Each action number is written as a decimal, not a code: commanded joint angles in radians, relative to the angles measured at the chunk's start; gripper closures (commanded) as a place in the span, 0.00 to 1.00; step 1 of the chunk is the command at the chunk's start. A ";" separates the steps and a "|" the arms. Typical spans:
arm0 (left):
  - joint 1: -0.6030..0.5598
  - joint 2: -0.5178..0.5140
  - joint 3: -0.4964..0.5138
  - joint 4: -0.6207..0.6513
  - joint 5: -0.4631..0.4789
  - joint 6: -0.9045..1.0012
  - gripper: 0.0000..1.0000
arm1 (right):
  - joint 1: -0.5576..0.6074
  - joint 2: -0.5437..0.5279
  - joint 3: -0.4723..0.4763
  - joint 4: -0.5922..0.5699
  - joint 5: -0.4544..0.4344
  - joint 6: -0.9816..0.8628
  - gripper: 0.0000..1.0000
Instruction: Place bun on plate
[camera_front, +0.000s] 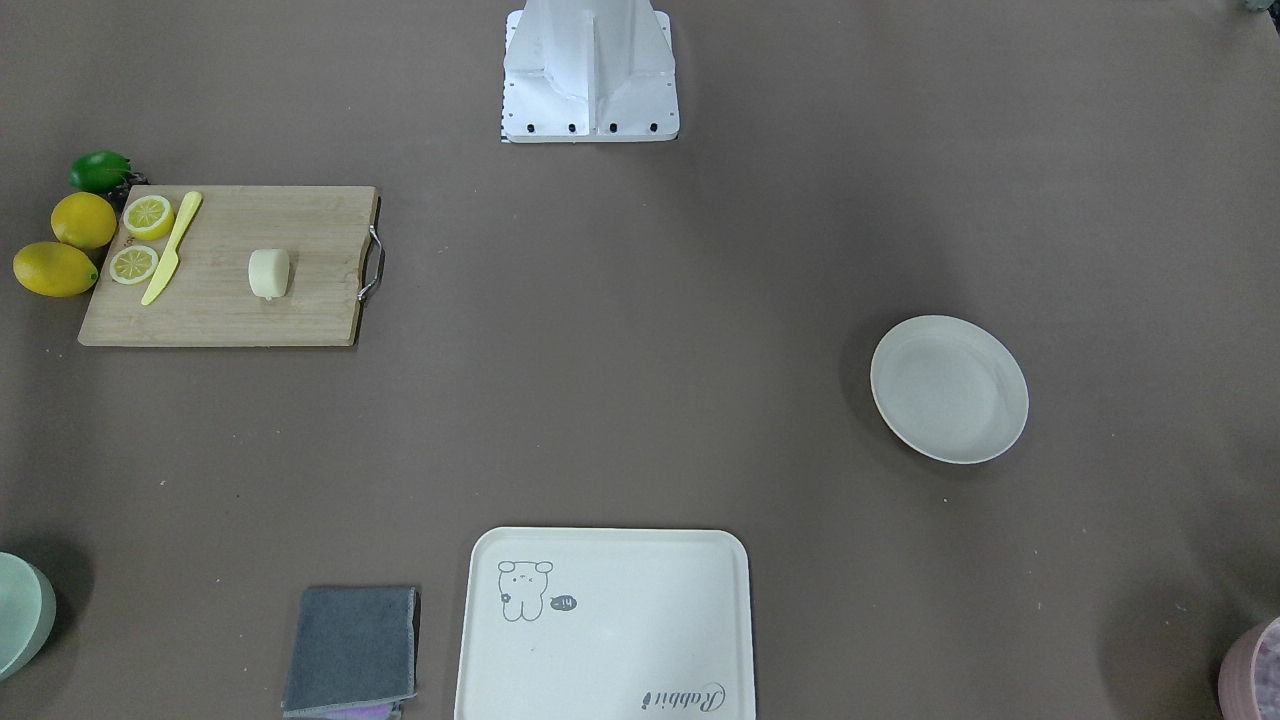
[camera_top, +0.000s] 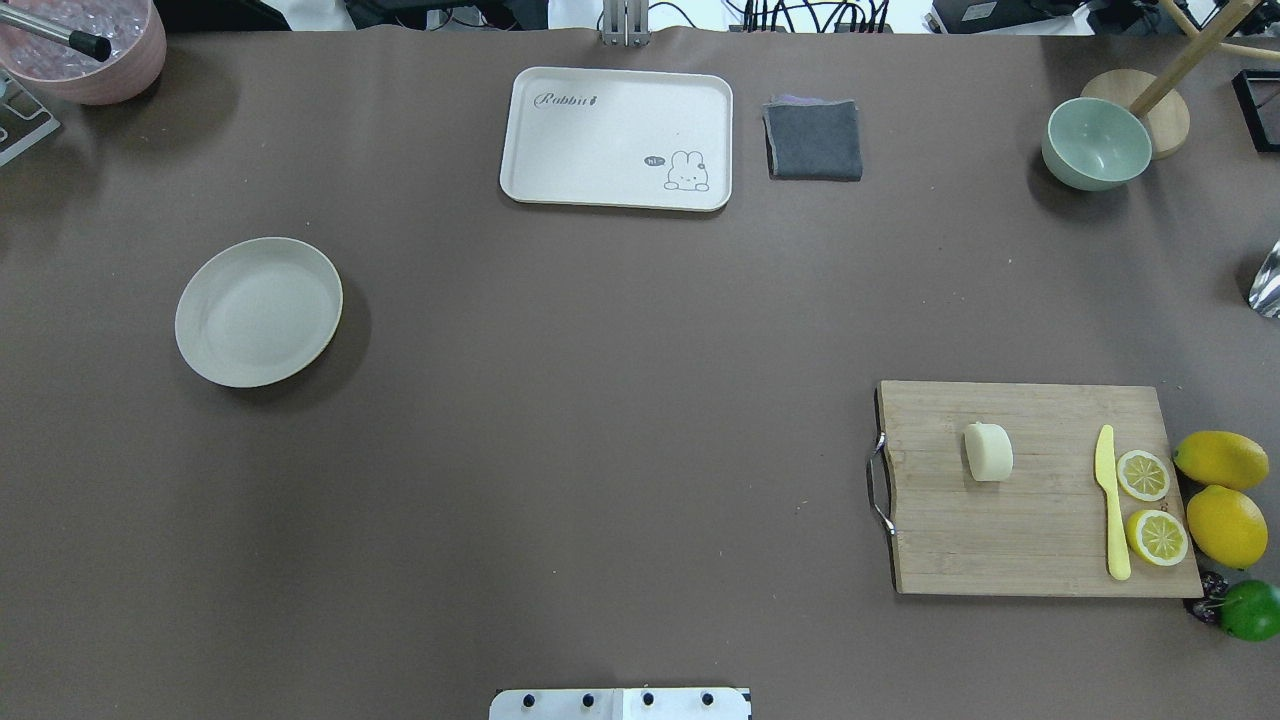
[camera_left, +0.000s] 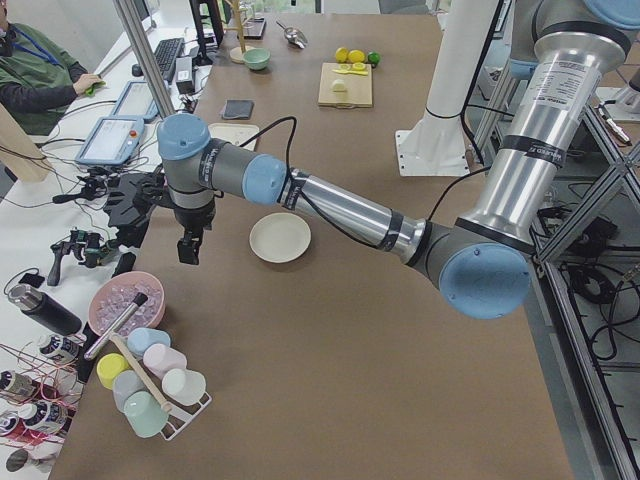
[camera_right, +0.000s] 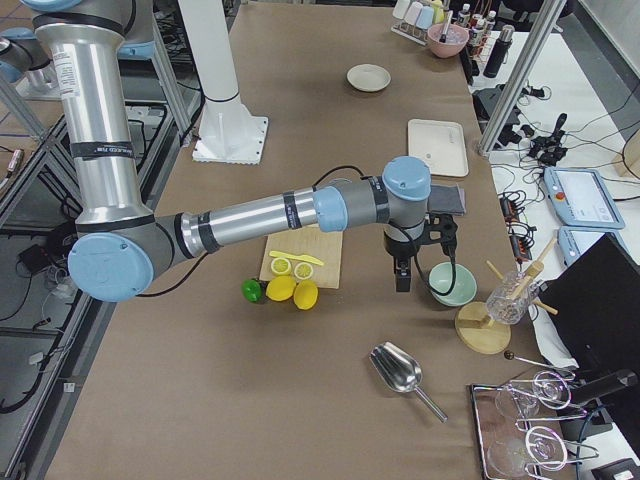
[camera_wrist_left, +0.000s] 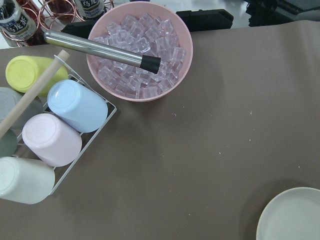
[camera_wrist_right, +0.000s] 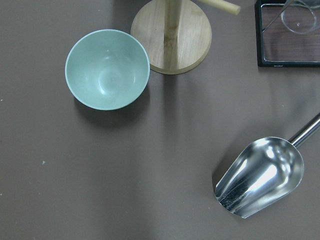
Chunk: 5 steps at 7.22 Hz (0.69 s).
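**Bun on the board, plate bare: nothing of the task done**

Nearest our base, close to the table's right edge, the cutting board (camera_top: 1040, 540) carried the bun (camera_top: 988, 452). It lay alone near the board's middle, well apart from the yellow knife (camera_top: 1110, 500) and the lemon halves (camera_top: 1143, 475) at the board's right end. Further out, towards the table's left edge, the plate (camera_top: 259, 312) held nothing, and most of the table's width lay between it and the bun. Along the far edge sat the tray (camera_top: 600, 150), with the grey cloth (camera_top: 814, 140) just beside it.

Our right gripper (camera_right: 402, 275) hung by the green bowl (camera_top: 1095, 143) at the far right corner. Our left gripper (camera_left: 190, 247) hovered towards the far left corner, between the plate and the pink ice bowl (camera_top: 130, 80). Only the side views showed them, so we could not tell whether the fingers stood wide or narrow.

We judged the reach, grasp, carry and release all left to do.
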 joint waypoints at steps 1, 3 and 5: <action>-0.001 0.006 -0.017 0.003 0.001 0.001 0.02 | 0.000 -0.002 0.000 0.000 0.000 0.000 0.00; -0.001 0.006 -0.040 0.000 -0.008 0.003 0.02 | 0.000 0.000 0.003 0.002 0.000 0.000 0.00; 0.001 -0.014 -0.029 -0.006 0.003 0.008 0.02 | 0.000 0.003 0.000 0.002 0.000 0.000 0.00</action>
